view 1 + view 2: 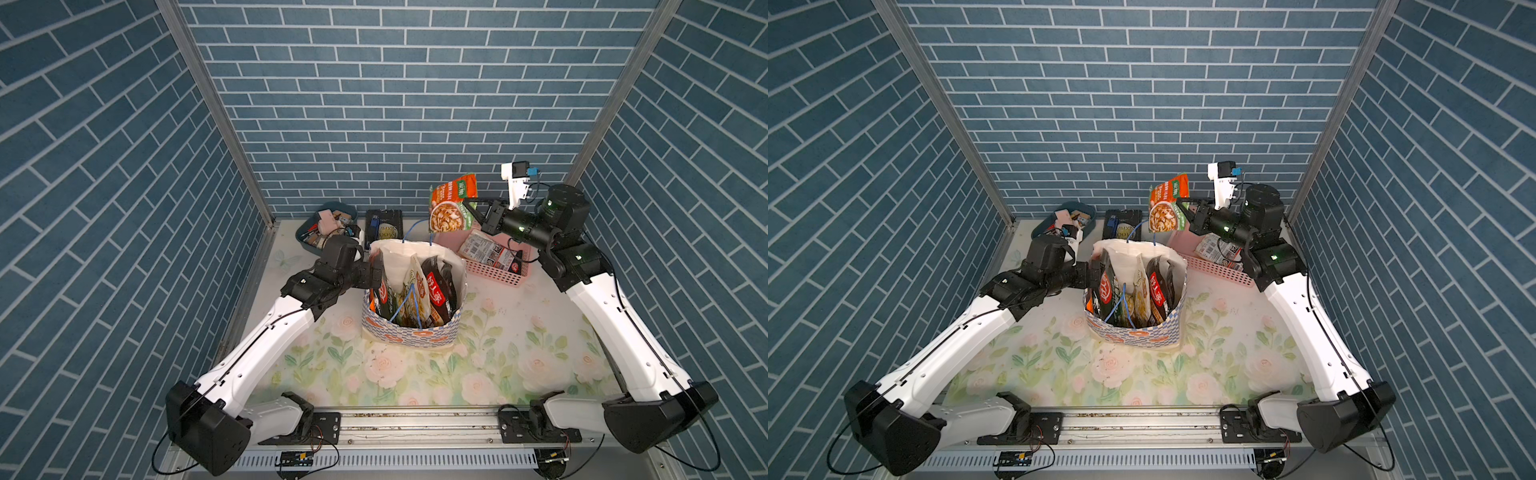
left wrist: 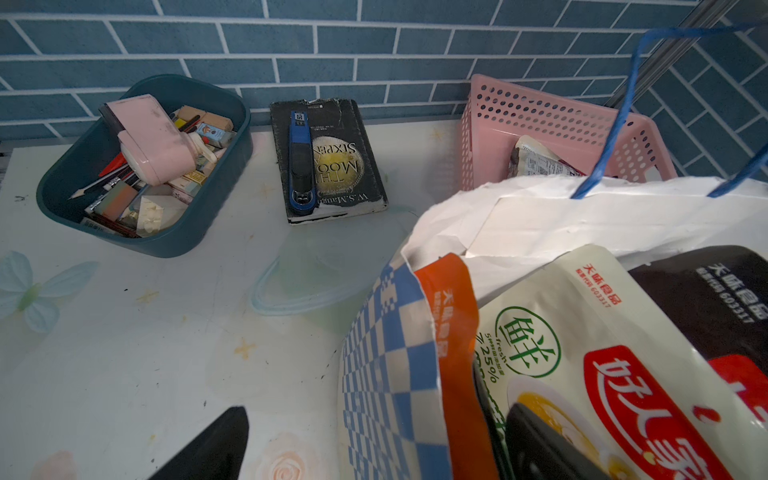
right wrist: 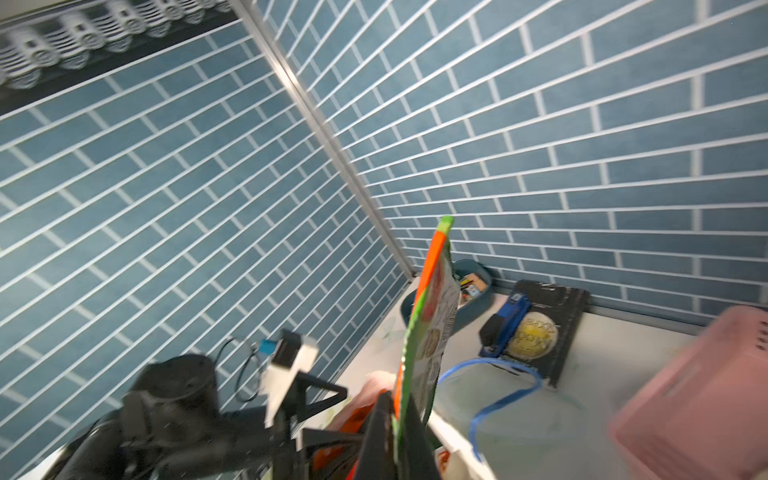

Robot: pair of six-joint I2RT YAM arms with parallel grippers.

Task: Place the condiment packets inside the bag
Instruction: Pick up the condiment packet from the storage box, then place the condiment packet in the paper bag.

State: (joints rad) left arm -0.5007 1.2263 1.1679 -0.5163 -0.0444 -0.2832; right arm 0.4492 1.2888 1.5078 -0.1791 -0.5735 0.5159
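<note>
Bag (image 1: pixel 409 332) stands up in mid table (image 1: pixel 519 374), mouth wide open, top edge crumpled. Pkts (image 1: pixel 434 286) stand on end inside, tops near the rim. L claw (image 1: pixel 376 272) is spread wide at the bag's left edge: one finger (image 2: pixel 216 449) outside, the other inside, bag wall between them, gripping nothing. R claw (image 1: pixel 468 204) is clenched on the side edge of an orange pkt (image 1: pixel 452 203). It holds the pkt upright, high up behind the bag's back rim and near the left end of the pink basket (image 1: pixel 494 272). The pkt's bottom edge is clear of the rim. A blue handle (image 2: pixel 587 185) sticks up from the back rim. One flat pkt (image 1: pixel 487 249) lies in the basket, which sits just behind & right of the bag. Tub (image 2: pixel 199 232) & book (image 2: pixel 357 137) sit by the back wall, apart from the bag. The wide front of the table shows only its flower cloth.
</note>
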